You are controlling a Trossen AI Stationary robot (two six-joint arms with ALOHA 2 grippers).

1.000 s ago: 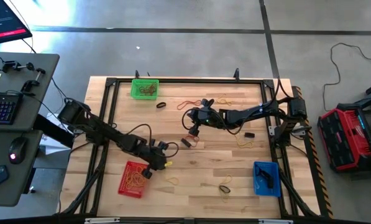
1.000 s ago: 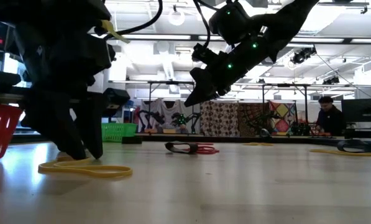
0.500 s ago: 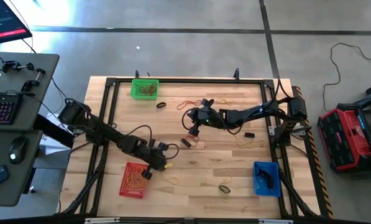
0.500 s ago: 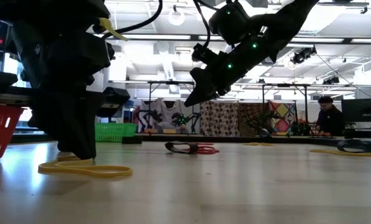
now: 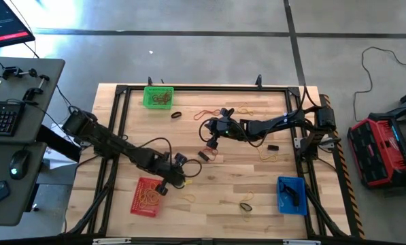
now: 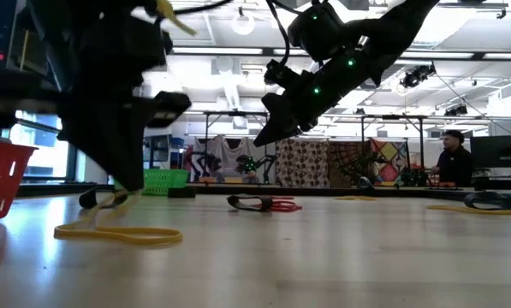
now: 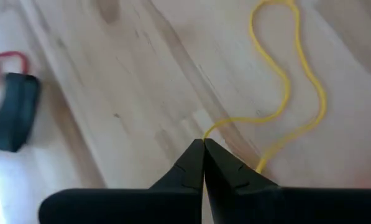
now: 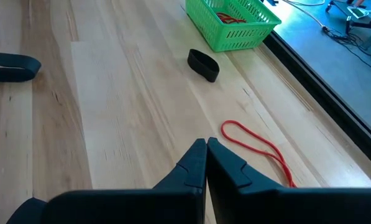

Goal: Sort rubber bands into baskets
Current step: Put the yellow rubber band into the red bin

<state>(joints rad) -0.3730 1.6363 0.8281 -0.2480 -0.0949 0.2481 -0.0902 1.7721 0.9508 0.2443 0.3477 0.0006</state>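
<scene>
Since a second ago the left gripper (image 7: 203, 144) has closed, pinching the yellow band (image 7: 289, 93) at the table's 7 o'clock, beside the red basket (image 5: 147, 196), likely its destination. The right gripper (image 8: 206, 144) hangs shut, empty, mid-table.

Bright overhead light, backlit blurred arm

Four cameras: one overhead, one at table level, one on each wrist.
The overhead looks straight down; the low one faces level across the table (image 6: 323, 257); the right wrist view, close to the wood, shares the green basket (image 8: 233, 23) with both, at 11 o'clock overhead.
</scene>
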